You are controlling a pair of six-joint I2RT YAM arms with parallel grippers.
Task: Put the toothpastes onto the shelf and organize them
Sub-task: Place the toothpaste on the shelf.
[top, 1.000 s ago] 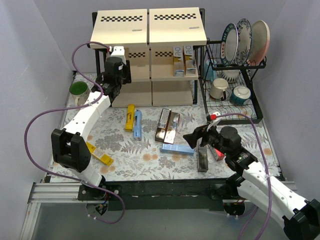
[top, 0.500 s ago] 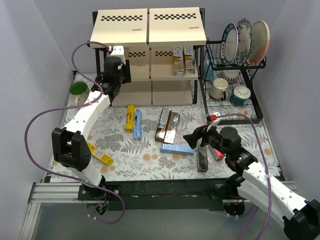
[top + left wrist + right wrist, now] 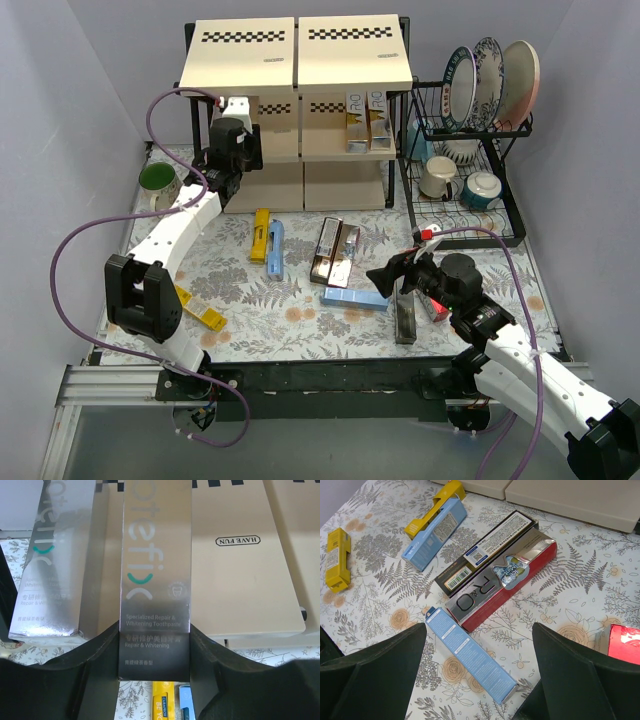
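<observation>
My left gripper [image 3: 232,135] [image 3: 154,645] is shut on a silver-grey toothpaste carton [image 3: 156,575], held upright at the left of the shelf's [image 3: 300,60] middle tier. A second silver carton [image 3: 55,570] stands just to its left. Two gold-white cartons [image 3: 365,120] stand on the middle tier at the right. My right gripper [image 3: 385,278] [image 3: 480,627] hangs open over a light blue carton [image 3: 470,655] on the table. Beyond it lie a red-silver carton [image 3: 505,585], a black one [image 3: 485,550], a blue one [image 3: 435,532] and a yellow one [image 3: 437,507].
A black wire dish rack [image 3: 470,190] with plates and mugs stands to the right of the shelf. A green mug [image 3: 157,180] sits at the far left. A yellow carton [image 3: 198,310], a dark grey one [image 3: 405,315] and a red one [image 3: 432,305] lie nearer the front.
The left wrist has shifted very slightly at the shelf with the silver carton still in it. The right arm has not moved.
</observation>
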